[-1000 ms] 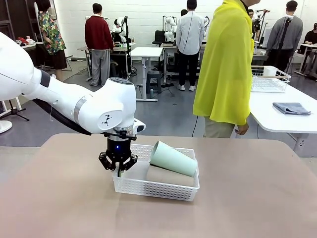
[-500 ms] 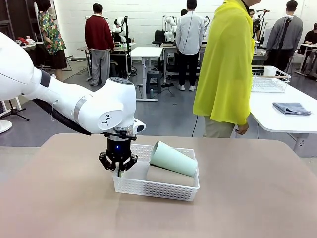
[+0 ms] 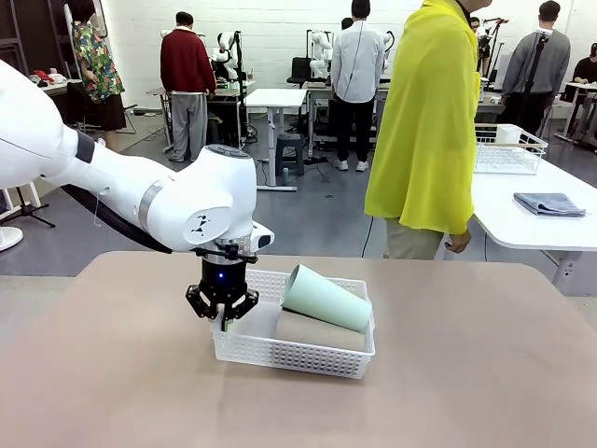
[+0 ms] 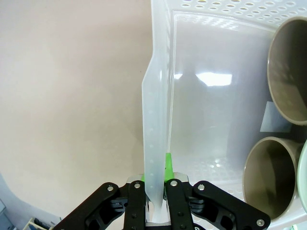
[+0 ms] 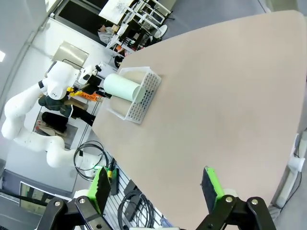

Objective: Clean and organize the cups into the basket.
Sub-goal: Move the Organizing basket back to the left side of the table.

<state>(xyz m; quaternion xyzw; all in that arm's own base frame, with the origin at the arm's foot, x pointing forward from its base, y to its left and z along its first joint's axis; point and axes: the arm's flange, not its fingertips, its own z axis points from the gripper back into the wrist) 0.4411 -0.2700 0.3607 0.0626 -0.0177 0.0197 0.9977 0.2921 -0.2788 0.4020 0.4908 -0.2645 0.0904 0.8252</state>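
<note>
Your left gripper (image 3: 223, 318) is pinched tight on the left-hand rim of the basket (image 3: 289, 353), its green pads (image 4: 168, 166) squeezing the thin white plastic wall. The basket sits mid-table (image 3: 466, 373), lattice-sided and shallow. Inside it lie two tan-brown cups (image 4: 270, 175), open mouths facing the left wrist camera, with the mint green cup (image 3: 326, 299) resting tilted on top. Your right gripper (image 5: 156, 188) hangs wide open, holding nothing, well apart from the basket. A person in a yellow top (image 3: 424, 121) stands beyond the far edge.
</note>
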